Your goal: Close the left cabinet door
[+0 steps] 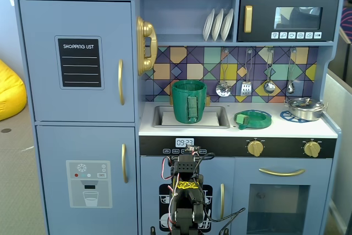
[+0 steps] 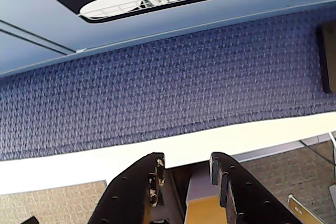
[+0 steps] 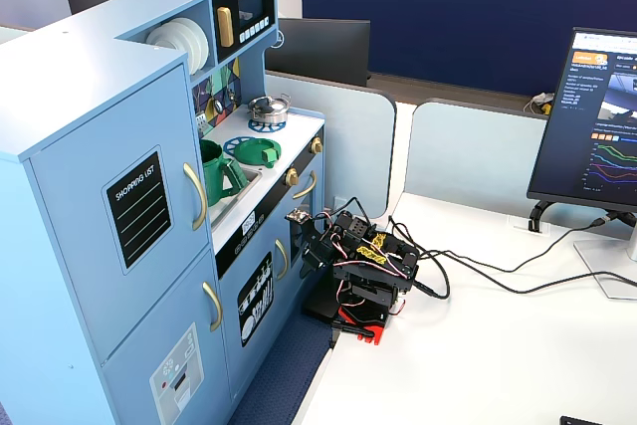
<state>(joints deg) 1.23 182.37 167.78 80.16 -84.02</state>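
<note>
Left cabinet door [image 1: 77, 61] sits flush with the frame, so task looks done. Arm folded low; gripper [image 2: 186, 174] slightly parted, holding nothing.

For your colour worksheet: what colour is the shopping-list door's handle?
Gold; the handle shows best in a fixed view.

light-blue left cabinet door [image 1: 77, 53], gold handle [image 1: 120, 82], green pot [image 1: 188, 102]
</note>
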